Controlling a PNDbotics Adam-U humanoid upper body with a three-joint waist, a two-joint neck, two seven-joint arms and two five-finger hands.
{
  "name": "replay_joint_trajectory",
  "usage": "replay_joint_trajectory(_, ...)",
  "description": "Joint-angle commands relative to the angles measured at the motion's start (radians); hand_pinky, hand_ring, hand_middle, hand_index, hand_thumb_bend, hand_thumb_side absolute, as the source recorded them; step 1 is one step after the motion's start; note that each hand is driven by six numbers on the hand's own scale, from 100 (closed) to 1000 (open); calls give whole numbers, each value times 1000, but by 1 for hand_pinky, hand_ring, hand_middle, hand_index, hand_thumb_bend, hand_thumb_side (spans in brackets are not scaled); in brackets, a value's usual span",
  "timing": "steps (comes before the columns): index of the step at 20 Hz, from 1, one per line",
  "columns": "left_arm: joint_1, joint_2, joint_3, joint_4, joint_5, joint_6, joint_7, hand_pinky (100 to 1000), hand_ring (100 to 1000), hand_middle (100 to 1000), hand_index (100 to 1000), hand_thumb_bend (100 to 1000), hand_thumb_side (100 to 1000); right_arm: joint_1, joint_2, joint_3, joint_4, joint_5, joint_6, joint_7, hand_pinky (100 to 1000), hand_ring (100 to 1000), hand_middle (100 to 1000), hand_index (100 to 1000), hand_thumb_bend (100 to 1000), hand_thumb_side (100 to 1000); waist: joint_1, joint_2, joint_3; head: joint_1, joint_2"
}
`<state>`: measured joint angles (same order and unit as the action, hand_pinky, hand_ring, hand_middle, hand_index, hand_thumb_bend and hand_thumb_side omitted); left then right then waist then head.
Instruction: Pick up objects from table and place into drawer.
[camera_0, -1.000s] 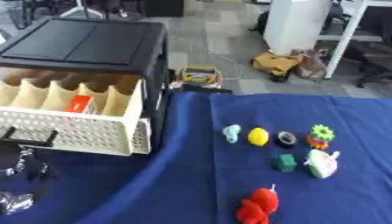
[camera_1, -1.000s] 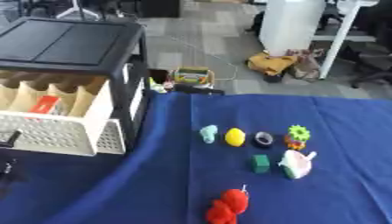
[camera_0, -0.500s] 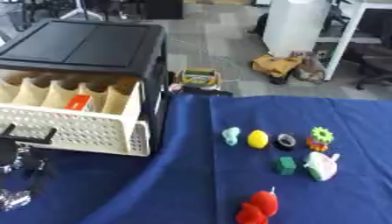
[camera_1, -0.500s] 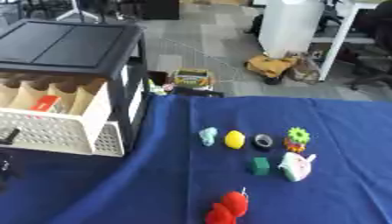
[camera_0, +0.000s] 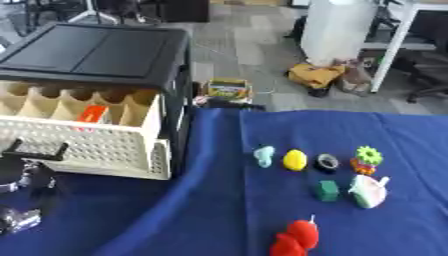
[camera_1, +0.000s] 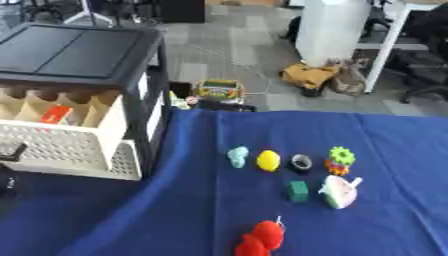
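A white perforated drawer (camera_0: 92, 145) stands pulled out of a black cabinet (camera_0: 96, 50), with an orange thing (camera_0: 90, 113) in one of its compartments. On the blue cloth to the right lie a pale teal piece (camera_0: 263, 156), a yellow lemon (camera_0: 295, 159), a black ring (camera_0: 327, 162), a green gear on an orange base (camera_0: 367, 159), a green block (camera_0: 328, 190), a white and green piece (camera_0: 368, 191) and a red object (camera_0: 294, 239). My left hand (camera_0: 24, 176) shows dark and silver at the lower left, just below the drawer's black handle (camera_0: 37, 150). My right hand is out of sight.
The table (camera_1: 402, 145) is covered in blue cloth; its far edge runs behind the objects. Beyond it the floor holds a small colourful box (camera_0: 227, 90), a yellow bag (camera_0: 317, 75), a white column (camera_0: 339, 30) and office chairs.
The whole picture has shifted slightly, so the camera moved. The objects on the cloth keep their places, but the drawer has slid slightly in toward the cabinet.
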<state>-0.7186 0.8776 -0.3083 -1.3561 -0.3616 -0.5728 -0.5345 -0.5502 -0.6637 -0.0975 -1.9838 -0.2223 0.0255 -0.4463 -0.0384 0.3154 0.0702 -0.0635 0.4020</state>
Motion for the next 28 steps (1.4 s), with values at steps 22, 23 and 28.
replay_joint_trajectory(22, -137, -56, 54, 153, 162, -334, -373, 100, 270, 416, 758, 100, 1000, -16, -6, -14, -16, -11, 8, 14, 702, 587, 494, 733, 100, 809, 15, -2, -23, -1, -34)
replay_joint_trajectory(23, -142, -61, 56, 163, 172, -334, -373, 100, 260, 411, 757, 100, 1000, -16, -5, -14, -16, -11, 9, 14, 702, 586, 493, 733, 100, 810, 15, -2, -24, -2, -35)
replay_joint_trajectory(28, -165, -79, 64, 198, 204, -334, -373, 100, 231, 397, 761, 100, 1000, -15, -3, -15, -16, -13, 10, 13, 701, 586, 492, 730, 100, 809, 14, -3, -25, -2, -38)
